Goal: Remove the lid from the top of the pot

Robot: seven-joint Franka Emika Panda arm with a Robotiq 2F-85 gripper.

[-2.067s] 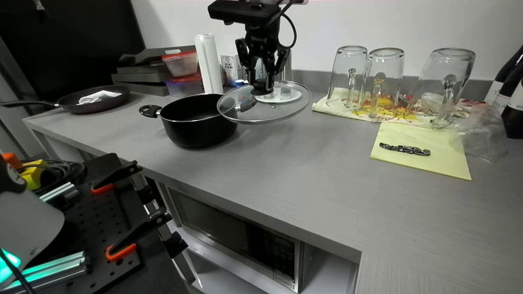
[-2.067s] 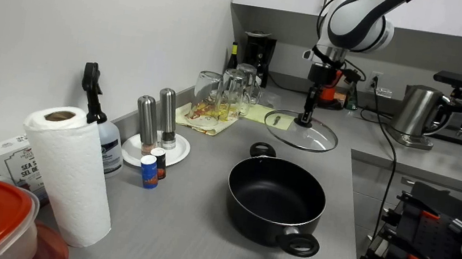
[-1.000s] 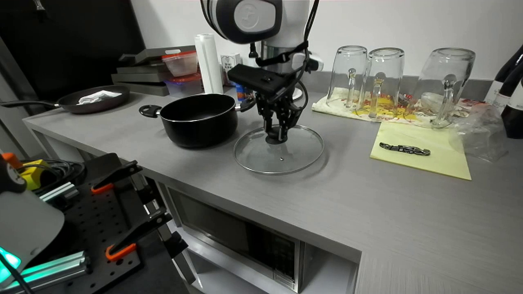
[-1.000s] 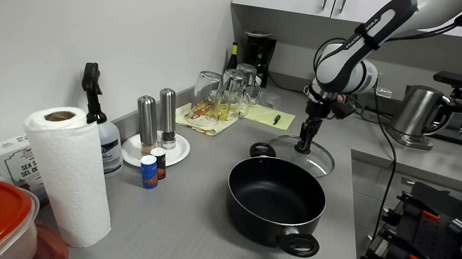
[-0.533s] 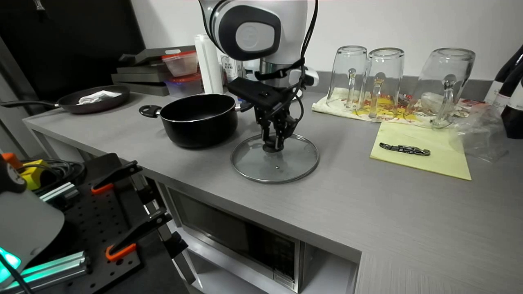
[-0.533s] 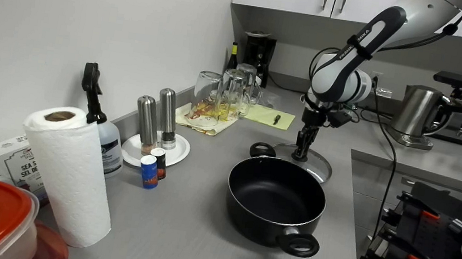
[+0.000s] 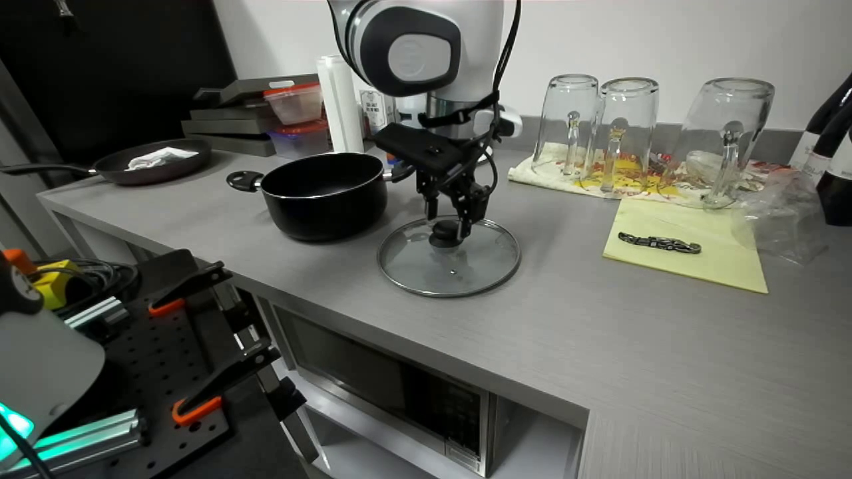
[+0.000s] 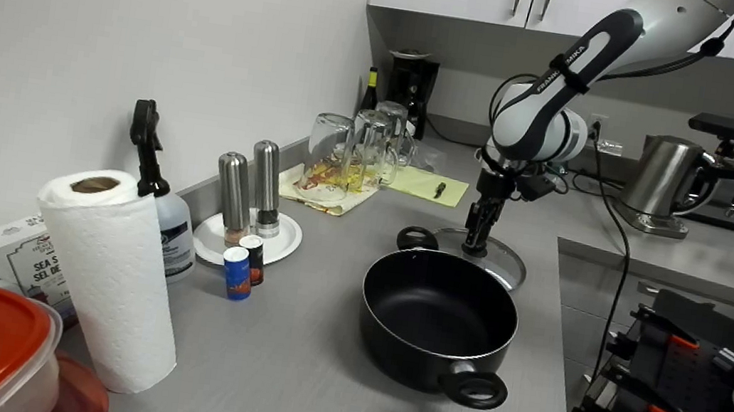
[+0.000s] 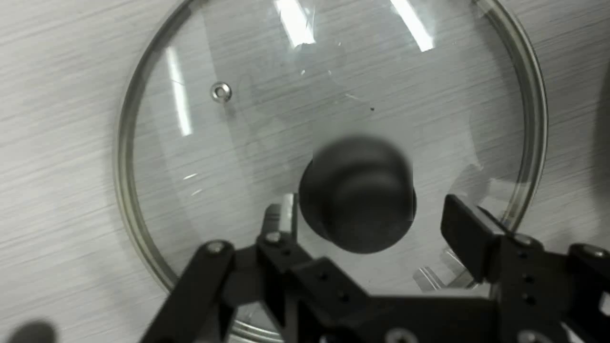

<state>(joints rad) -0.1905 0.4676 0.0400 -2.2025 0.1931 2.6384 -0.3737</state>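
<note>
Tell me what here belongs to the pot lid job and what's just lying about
Part of the job:
pot, uncovered
lid, off and beside it
gripper, open over the lid

Just lying about:
frying pan
glass mugs
paper towels
spray bottle
grinders
kettle

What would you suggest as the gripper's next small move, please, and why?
I would probably lift the gripper straight up: its jaws stand open either side of the knob, and the lid lies on the counter, off the pot, so the removal looks done.
</note>
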